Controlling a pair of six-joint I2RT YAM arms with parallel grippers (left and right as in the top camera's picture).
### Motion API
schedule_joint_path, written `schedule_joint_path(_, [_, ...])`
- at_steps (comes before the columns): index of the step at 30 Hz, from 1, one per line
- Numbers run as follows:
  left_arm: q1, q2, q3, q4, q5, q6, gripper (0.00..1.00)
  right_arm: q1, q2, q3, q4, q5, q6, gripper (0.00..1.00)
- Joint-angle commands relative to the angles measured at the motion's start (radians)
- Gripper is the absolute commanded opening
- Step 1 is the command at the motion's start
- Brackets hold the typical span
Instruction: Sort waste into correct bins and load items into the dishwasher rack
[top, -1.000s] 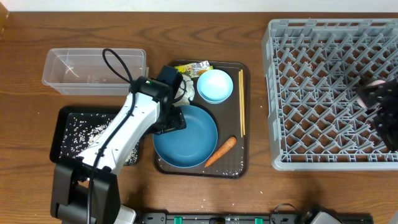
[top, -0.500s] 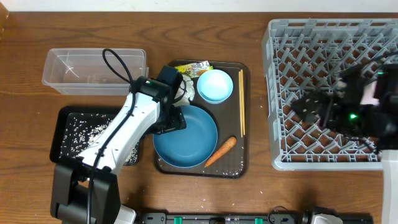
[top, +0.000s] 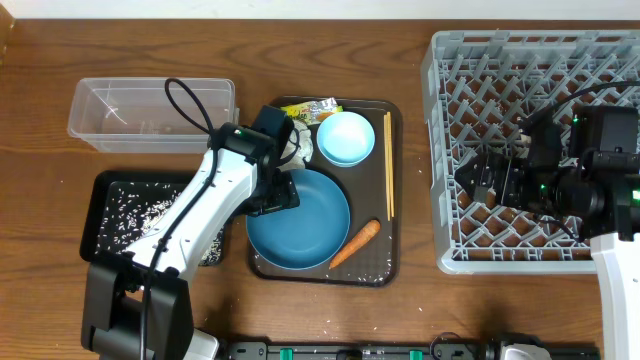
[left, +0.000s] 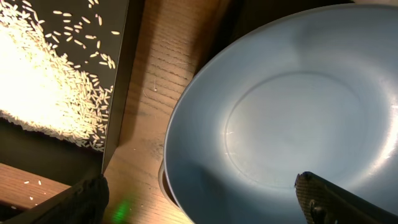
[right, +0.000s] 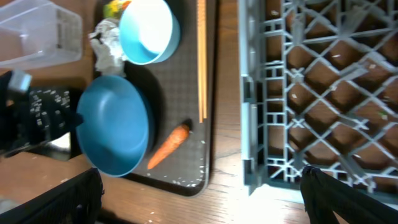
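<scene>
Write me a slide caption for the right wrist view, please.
Open right hand over the grey rack, facing a brown tray with carrot, chopsticks, large bowl, small bowl.

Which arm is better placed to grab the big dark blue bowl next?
Left. The left gripper is open at the rim of the dark blue bowl; the right gripper, also open, hangs over the rack.

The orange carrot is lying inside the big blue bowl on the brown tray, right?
Not quite. The carrot is lying on the brown tray beside the big blue bowl, not inside it. The overhead view shows this.
</scene>
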Motion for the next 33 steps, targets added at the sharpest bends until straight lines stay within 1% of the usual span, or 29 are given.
schedule_joint_path(1, [0.000,-0.009,-0.003,-0.002,-0.019,0.010,0.98,0.005,-0.002,-0.005,0.003,0.053,-0.015,0.99])
schedule_joint_path(24, [0.000,-0.009,-0.003,0.006,-0.019,0.004,0.98,0.005,-0.002,-0.005,0.003,0.053,-0.015,0.99])
schedule_joint_path(25, [0.000,-0.009,-0.003,0.017,-0.004,-0.012,0.98,0.005,-0.002,-0.005,0.003,0.053,-0.015,0.99])
schedule_joint_path(27, [0.000,-0.009,-0.003,0.011,0.112,-0.043,0.98,0.005,-0.002,-0.005,0.003,0.053,-0.015,0.99])
schedule_joint_path(29, [-0.001,-0.009,-0.003,0.013,0.247,-0.045,0.98,0.005,-0.002,-0.005,0.003,0.053,-0.015,0.99])
schedule_joint_path(30, [-0.003,-0.009,-0.003,0.013,0.289,-0.047,0.98,0.005,-0.002,-0.005,0.003,0.053,-0.015,0.99])
schedule_joint_path(33, [-0.028,-0.009,-0.011,0.008,0.309,-0.046,0.98,0.005,-0.002,-0.005,0.002,0.053,-0.015,0.99])
